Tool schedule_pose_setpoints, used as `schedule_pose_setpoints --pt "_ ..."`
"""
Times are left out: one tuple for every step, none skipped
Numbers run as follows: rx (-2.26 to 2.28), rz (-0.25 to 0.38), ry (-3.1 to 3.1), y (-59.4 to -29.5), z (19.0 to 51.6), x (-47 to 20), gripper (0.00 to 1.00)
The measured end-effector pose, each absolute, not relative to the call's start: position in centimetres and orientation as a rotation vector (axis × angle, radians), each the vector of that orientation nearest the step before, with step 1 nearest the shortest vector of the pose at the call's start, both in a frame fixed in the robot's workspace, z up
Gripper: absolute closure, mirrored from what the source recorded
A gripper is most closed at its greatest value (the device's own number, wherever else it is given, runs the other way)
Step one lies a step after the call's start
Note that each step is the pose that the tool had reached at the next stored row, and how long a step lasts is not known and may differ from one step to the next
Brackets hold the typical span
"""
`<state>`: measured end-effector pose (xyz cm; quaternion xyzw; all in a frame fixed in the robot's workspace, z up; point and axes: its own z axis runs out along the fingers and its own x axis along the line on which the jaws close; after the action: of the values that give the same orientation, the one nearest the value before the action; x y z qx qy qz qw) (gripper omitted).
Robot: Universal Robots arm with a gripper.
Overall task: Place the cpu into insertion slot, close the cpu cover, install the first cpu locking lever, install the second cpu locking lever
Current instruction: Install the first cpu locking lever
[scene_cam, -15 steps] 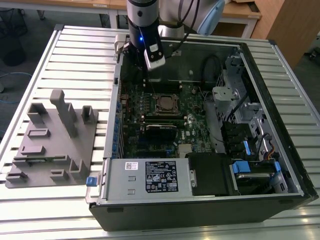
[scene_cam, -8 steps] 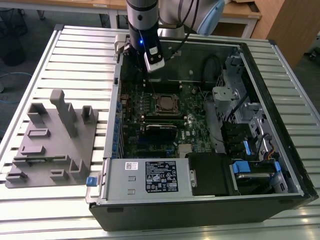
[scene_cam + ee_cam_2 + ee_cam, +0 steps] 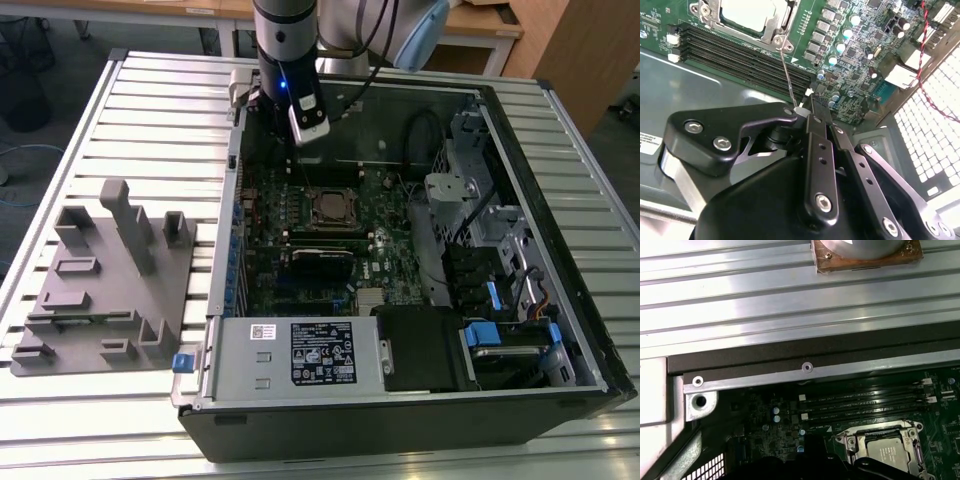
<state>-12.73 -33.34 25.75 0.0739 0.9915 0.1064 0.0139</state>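
The cpu point(image 3: 747, 12) lies seated in its socket just ahead of the claw point(image 3: 805, 111), with the cpu cover point(image 3: 785, 15) down around it. The claw is drawn narrow, tips together, and the free end of a thin locking lever point(image 3: 789, 75) touches them; whether it is pinched I cannot tell. Memory slots point(image 3: 740, 55) lie between claw and socket. The case wall point(image 3: 805, 357) runs close behind the claw, and the slatted desk point(image 3: 160, 130) lies beyond it.
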Motion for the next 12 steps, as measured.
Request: schedule_pose_setpoints --pt "0.23 0.331 3.088 -33.3 25.8 -12.7 0.9" --pt "0.23 0.331 3.088 -33.3 25.7 -12.6 0.9" --pt "0.23 0.331 3.088 -33.3 25.7 -12.6 0.9" --pt "0.23 0.331 3.088 -33.3 25.7 -12.5 0.9" --pt "0.23 0.331 3.087 -33.3 25.7 -12.4 0.9" --pt "0.23 0.331 3.088 -33.3 25.7 -12.2 0.9" --pt "0.23 0.331 3.088 -33.3 25.7 -12.1 0.9" --pt "0.23 0.331 3.088 -33.3 25.7 -12.0 0.9" --pt "0.23 0.331 3.088 -33.3 25.7 -11.8 0.9" --pt "0.23 0.331 3.088 -33.3 25.7 -11.6 0.9" --pt "0.23 0.331 3.088 -33.3 25.7 -11.5 0.9" --pt "0.23 0.331 3.088 -33.3 25.7 -11.3 0.9"
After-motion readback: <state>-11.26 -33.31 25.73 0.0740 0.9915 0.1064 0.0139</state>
